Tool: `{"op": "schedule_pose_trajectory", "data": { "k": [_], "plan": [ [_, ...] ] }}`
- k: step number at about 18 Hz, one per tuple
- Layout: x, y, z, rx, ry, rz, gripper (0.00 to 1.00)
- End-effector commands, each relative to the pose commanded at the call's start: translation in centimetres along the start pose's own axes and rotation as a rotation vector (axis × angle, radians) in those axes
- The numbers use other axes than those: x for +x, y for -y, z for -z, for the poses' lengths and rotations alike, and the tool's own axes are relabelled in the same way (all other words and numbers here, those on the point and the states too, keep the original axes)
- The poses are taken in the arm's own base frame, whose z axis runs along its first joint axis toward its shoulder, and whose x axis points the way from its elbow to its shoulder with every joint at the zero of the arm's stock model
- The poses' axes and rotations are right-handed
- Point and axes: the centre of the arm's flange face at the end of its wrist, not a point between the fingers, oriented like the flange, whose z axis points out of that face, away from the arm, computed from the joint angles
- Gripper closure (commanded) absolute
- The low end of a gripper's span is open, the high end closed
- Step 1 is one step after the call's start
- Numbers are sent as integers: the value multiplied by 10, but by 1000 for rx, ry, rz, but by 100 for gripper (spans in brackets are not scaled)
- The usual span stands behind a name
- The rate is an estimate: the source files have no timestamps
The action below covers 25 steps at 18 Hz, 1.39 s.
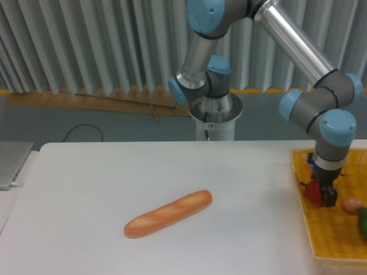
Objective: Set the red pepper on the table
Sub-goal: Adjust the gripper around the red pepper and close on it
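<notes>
The small glossy red pepper (pixel 313 191) is partly hidden behind the dark fingers of the two-finger gripper (pixel 325 195), which points straight down. The pepper is seen near the left edge of the yellow woven basket tray (pixel 332 229), at the right edge of the large white table (pixel 143 172); whether it rests on the tray cannot be told. A pinkish round item (pixel 352 204) and a green vegetable (pixel 363 222) lie in the tray beside the gripper. A long golden baguette (pixel 168 213) lies near the table's front edge, well apart from the tray.
</notes>
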Motion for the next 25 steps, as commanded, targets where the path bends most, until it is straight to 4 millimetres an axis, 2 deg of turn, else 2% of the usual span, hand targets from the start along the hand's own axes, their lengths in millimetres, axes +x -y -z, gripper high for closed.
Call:
{"op": "schedule_pose_trajectory", "data": {
  "k": [7,8,9,11,12,13,15,21,25],
  "plan": [
    [1,-3,0,-3,-3,-5,1],
    [2,-4,-1,-4,-5,-2,14],
    [2,-3,1,-6,-2,3,20],
    [3,-2,2,-5,-3,2,20],
    [3,-2,3,-6,-1,3,19],
    [3,-3,3,-6,-1,-4,0],
    [6,-11,2,-6,0,4,0],
    [27,-59,-1,-58,-37,32,0],
    [24,-55,2,-65,-32,71,0]
  ]
}}
